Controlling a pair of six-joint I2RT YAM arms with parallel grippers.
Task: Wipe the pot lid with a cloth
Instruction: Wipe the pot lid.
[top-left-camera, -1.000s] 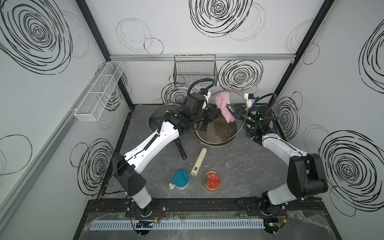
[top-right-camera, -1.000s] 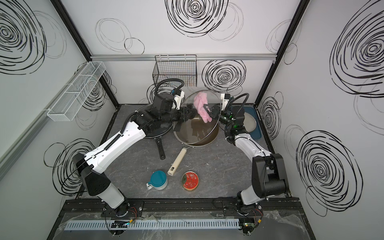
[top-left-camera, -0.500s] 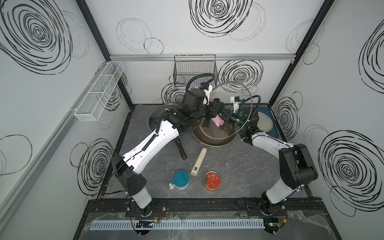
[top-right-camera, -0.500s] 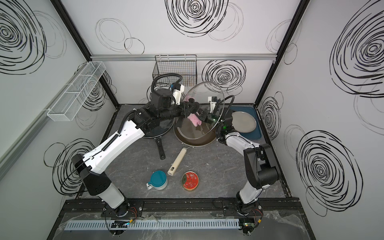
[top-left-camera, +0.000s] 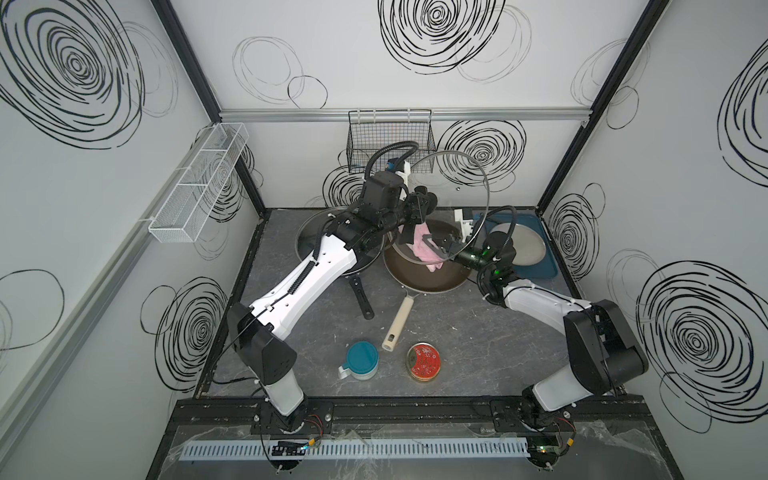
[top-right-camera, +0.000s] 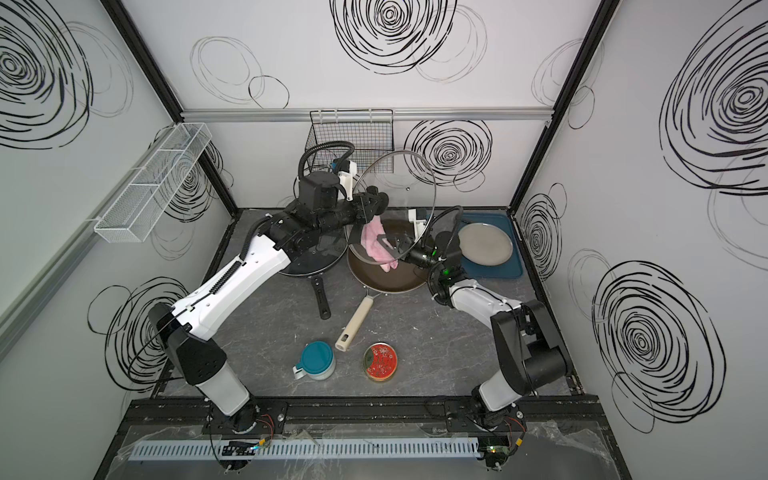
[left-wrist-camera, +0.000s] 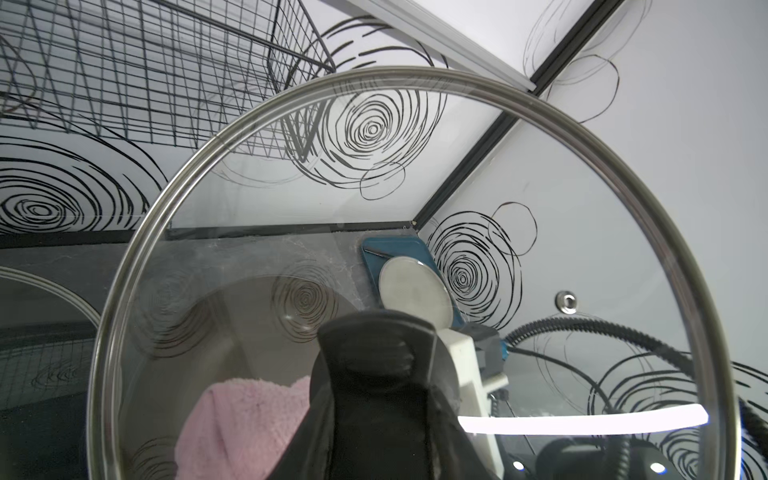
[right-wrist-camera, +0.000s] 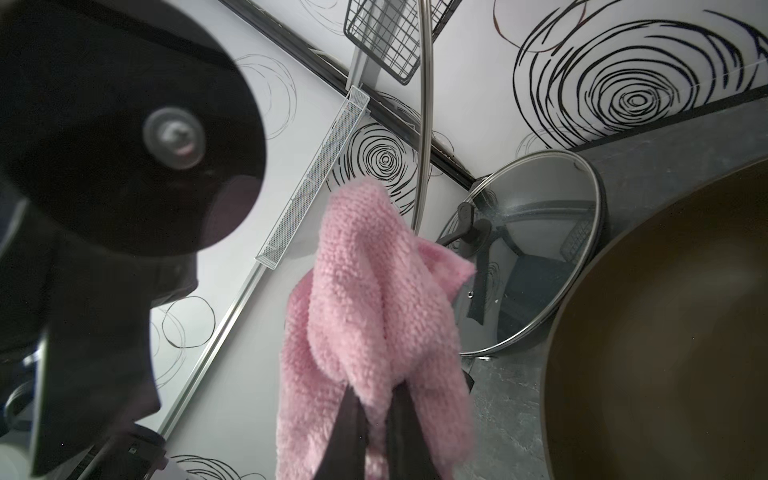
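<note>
Grey stone-pattern tabletop (top-left-camera: 478, 340) inside a white booth marked with black swirls; a wire basket (top-left-camera: 390, 137) hangs on the back wall.

Pot lid (top-left-camera: 453, 195): glass with a metal rim, raised off the table and tipped steeply on edge above the brown pan (top-left-camera: 424, 278). The left gripper (top-left-camera: 424, 203) is clamped tight on its black knob.

Cloth (top-left-camera: 428, 257): pink terry, bunched, pinched firmly between the fingers of the right gripper (right-wrist-camera: 374, 395). It sits on the underside of the lid, low and near the rim, over the brown pan. In the left wrist view the cloth (left-wrist-camera: 245, 415) shows through the glass beside the knob. Whether it presses on the glass cannot be told.

Other items: a black pan with its own lid (right-wrist-camera: 532, 257) touches the brown pan on the left arm's side; a blue tray (top-left-camera: 540, 266) with a grey plate (top-left-camera: 525, 245) lies on the right arm's side; a teal mug (top-left-camera: 362, 359) and a red tin (top-left-camera: 424, 360) stand near the front edge.
</note>
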